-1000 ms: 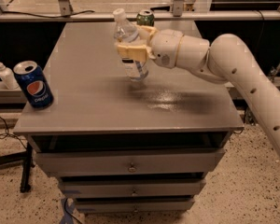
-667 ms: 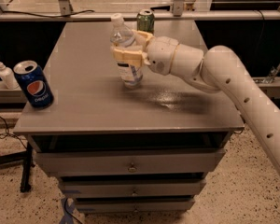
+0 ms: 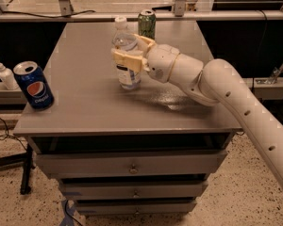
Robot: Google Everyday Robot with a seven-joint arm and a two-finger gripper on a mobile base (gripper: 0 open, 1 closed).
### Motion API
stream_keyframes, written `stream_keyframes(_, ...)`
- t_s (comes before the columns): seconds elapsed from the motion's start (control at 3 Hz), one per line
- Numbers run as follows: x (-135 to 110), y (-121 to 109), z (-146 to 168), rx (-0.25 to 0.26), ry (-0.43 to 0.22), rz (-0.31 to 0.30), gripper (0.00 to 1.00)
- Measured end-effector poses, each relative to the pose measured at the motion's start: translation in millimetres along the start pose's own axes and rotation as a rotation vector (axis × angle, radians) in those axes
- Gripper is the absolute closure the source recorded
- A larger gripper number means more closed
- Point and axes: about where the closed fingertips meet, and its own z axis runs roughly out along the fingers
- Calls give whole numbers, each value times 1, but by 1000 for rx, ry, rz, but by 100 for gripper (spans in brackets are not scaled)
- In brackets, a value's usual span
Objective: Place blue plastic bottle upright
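Observation:
The blue plastic bottle is clear with a white cap and a white-and-pale-blue label. It stands upright near the middle of the grey table, with its base on or just above the top. My gripper comes in from the right on the white arm and is starting to open on the bottle around its upper body, with the cream fingers across its front.
A blue Pepsi can stands at the table's front left corner. A green can stands at the back, just behind the gripper. A small white pump bottle sits off the table's left side. Drawers run below the tabletop.
The gripper has carried the bottle a little to the left and lowered it toward the tabletop, keeping it upright, and is now starting to open.

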Motion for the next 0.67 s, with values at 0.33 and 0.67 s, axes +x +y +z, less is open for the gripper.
stream_keyframes(0.33,6,0,-7,41,2,23,59)
stream_keyframes(0.67,6,0,-9,49,3,27,36)
